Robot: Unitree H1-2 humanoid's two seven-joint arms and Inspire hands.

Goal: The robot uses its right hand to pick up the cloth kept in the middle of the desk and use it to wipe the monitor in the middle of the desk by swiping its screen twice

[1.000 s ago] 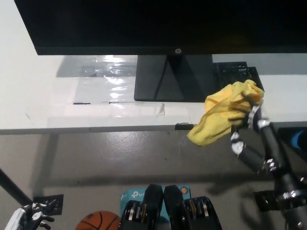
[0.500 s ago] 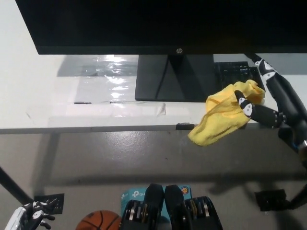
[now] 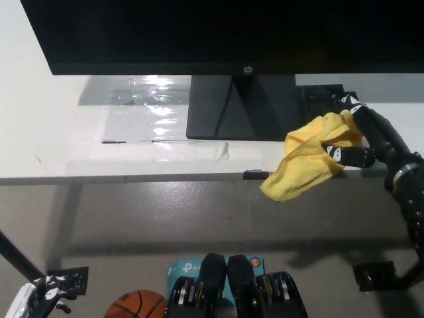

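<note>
My right hand (image 3: 361, 136) has its fingers closed around the yellow cloth (image 3: 306, 162) at the desk (image 3: 53, 142) edge, just right of the monitor (image 3: 232, 33) stand, cloth drooping over the edge, left hand (image 3: 36, 298) resting low, grip unclear.
</note>
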